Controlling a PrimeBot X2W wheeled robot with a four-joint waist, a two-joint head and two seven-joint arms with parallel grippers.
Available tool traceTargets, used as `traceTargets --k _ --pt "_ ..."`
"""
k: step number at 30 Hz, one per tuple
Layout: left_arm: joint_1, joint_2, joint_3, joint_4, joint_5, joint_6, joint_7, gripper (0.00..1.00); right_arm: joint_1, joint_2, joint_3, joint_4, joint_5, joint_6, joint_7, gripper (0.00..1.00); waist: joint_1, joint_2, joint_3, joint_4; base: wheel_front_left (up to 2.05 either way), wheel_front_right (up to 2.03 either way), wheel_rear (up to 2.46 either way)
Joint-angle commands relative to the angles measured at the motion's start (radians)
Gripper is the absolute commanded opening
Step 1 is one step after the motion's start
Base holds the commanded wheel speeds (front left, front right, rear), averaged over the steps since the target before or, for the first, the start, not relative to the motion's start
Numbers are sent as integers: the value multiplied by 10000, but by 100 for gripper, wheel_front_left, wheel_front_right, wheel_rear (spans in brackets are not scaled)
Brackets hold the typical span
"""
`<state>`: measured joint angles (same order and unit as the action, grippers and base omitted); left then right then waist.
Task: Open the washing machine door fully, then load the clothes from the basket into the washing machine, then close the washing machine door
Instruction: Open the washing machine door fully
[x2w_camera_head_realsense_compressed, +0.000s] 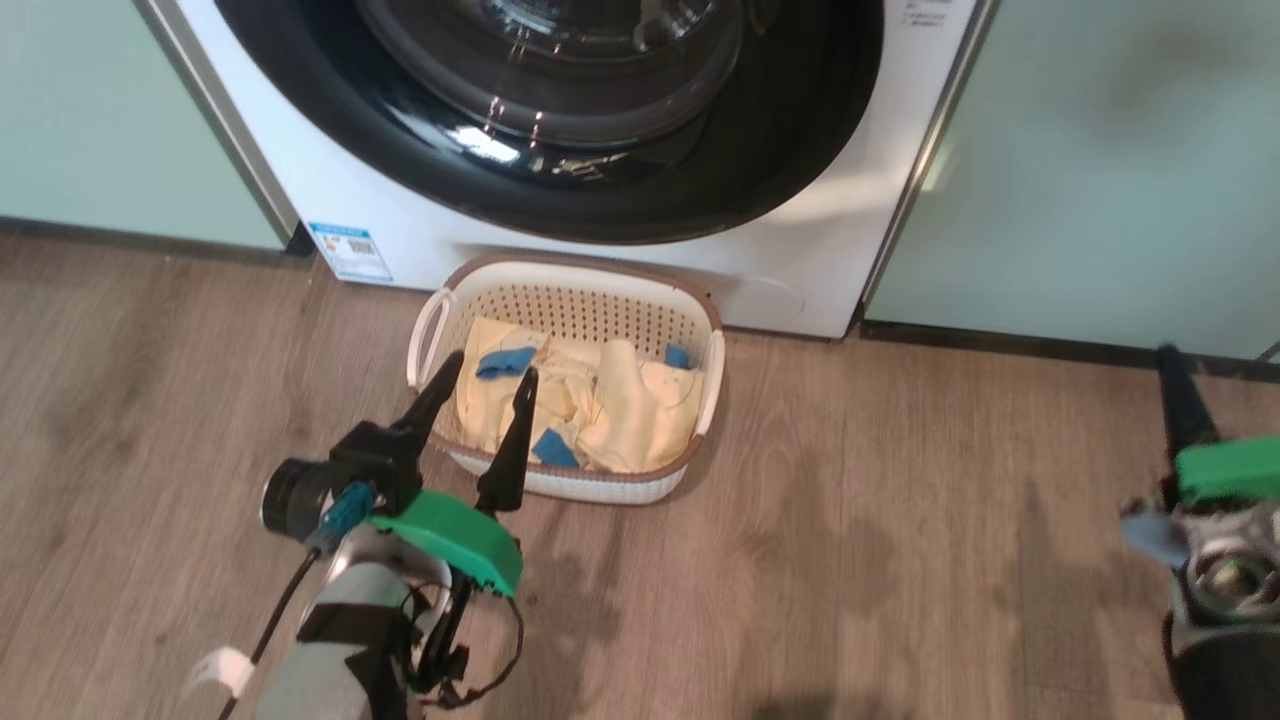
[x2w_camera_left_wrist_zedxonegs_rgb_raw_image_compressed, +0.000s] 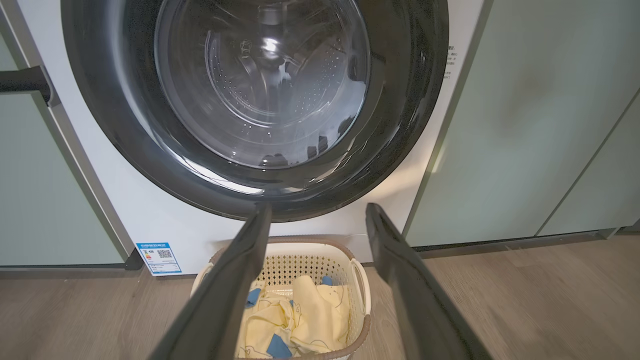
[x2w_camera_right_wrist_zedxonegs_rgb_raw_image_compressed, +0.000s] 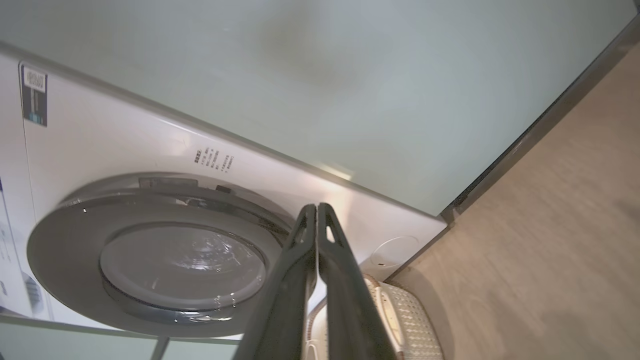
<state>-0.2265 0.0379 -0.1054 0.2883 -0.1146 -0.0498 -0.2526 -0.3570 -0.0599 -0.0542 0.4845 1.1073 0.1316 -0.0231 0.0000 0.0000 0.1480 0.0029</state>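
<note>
Hovering just short of the clothes, left gripper spread wide; right gripper pinched empty, well aside

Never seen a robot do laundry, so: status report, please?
Left fingers open, by the basket. Right fingers shut, empty. Washing machine door closed; clothes in basket. Basket sits close under the door.

I see the basket on the floor just before the washing machine, the clothes inside it, and cabinet panels flanking the machine left and right.
</note>
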Motion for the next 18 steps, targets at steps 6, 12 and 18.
traceTargets --k 6,12,18 --pt "-758 125 -34 -474 -107 141 -92 100 -1793 -46 -592 596 2890 -9 1889 0 0 0 581 413 0 0 0" --pt "-1065 124 -366 -603 -350 297 -92 100 -3392 -87 -1202 1886 4573 -9 3314 0 0 0 1075 795 0 0 0" --pt "-1311 124 -616 -700 -504 396 -92 100 -5177 -168 -1280 3125 5405 -9 4561 0 0 0 1542 1109 0 0 0"
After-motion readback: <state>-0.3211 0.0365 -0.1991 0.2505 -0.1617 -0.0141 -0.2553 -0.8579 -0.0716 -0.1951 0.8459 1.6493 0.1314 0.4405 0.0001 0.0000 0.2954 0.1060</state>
